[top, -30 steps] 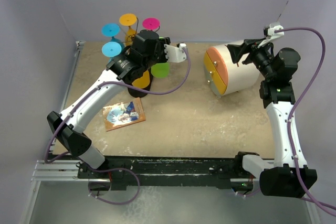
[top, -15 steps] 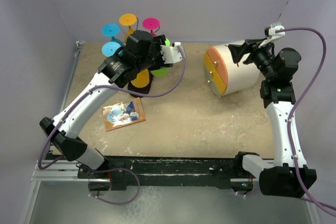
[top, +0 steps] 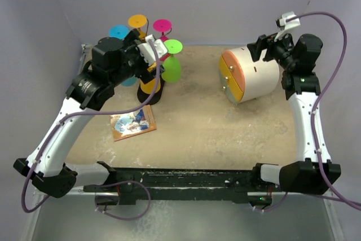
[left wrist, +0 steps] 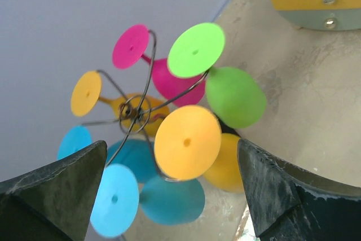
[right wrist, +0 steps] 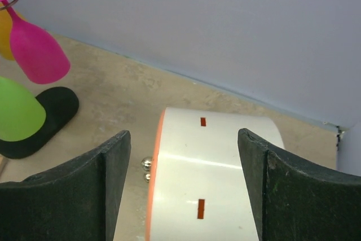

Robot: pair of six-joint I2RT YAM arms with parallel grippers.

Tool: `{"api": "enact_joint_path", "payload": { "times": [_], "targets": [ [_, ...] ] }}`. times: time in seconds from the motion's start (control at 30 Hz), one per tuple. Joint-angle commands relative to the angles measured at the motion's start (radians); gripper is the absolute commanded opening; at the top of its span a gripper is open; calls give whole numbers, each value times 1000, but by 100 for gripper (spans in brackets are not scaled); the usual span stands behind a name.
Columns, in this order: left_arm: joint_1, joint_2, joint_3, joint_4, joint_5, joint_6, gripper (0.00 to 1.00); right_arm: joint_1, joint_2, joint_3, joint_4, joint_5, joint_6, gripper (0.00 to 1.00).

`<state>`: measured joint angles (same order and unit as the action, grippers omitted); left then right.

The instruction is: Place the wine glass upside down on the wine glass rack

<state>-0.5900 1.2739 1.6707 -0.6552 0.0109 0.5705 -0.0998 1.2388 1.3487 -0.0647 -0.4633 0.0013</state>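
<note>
Toward 10 o'clock on the beige speckled table (top: 225, 134) stands the thin dark wire wine glass rack (left wrist: 134, 114). All its glasses hang bowl-down. The lime-green plastic wine glass (left wrist: 234, 97) hangs on the rack's 3 o'clock side as seen from above, with its foot disc over a wire arm and its bowl clear of the table. The left fingers were at it a moment ago, so I take it as the task's glass, already placed. Five other bright plastic glasses (left wrist: 169, 80) fill the remaining arms.

Risks:
- Seating. I cannot tell whether the green stem sits deep in its wire curl or only at the mouth. If shallow, any shake of the rack could slide it off.
- Withdrawal. The left gripper (left wrist: 172, 145) is close above the rack, with foot discs just ahead of it. A sideways retreat could hook a disc or wire arm and tip the light stand on its black oval base (right wrist: 39, 119).
- Purple cable (top: 107, 111) trails from the left wrist past the rack's 6 o'clock side and could snag.

Pose: the left arm reaches up from 7 o'clock with its wrist angled down at the rack. Its dark fingers (left wrist: 62, 190) are spread wide with nothing between them. The right gripper (right wrist: 183, 136), at 2 o'clock, hovers over the white drum-shaped drawer cabinet (right wrist: 214, 162), fingers well apart and empty.
</note>
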Motion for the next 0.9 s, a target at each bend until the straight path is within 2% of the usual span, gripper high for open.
{"api": "enact_joint_path", "payload": {
  "times": [0.0,0.2,0.33,0.5,0.63,0.77,0.87],
  "targets": [
    [76,-91,-54,84,-57,-157,99,-6,63,176,-229,21,-203,80],
    [218,-241,-168,131,-93,-276,99,-5,166,361,-491,48,-351,86],
    [294,-314,-252,133,-111,-318,99,-5,196,416,-559,133,-365,90],
    [361,-401,-408,242,-182,-390,99,-5,169,406,-474,222,-242,96],
    [405,-472,-521,354,-193,-442,99,-5,65,256,-312,212,-131,100],
    [419,-494,-532,364,-203,-442,99,-6,-52,86,-155,224,-86,100],
    [421,-507,-514,334,-172,-432,99,-6,-118,9,-103,237,-103,100]
  ]
}}
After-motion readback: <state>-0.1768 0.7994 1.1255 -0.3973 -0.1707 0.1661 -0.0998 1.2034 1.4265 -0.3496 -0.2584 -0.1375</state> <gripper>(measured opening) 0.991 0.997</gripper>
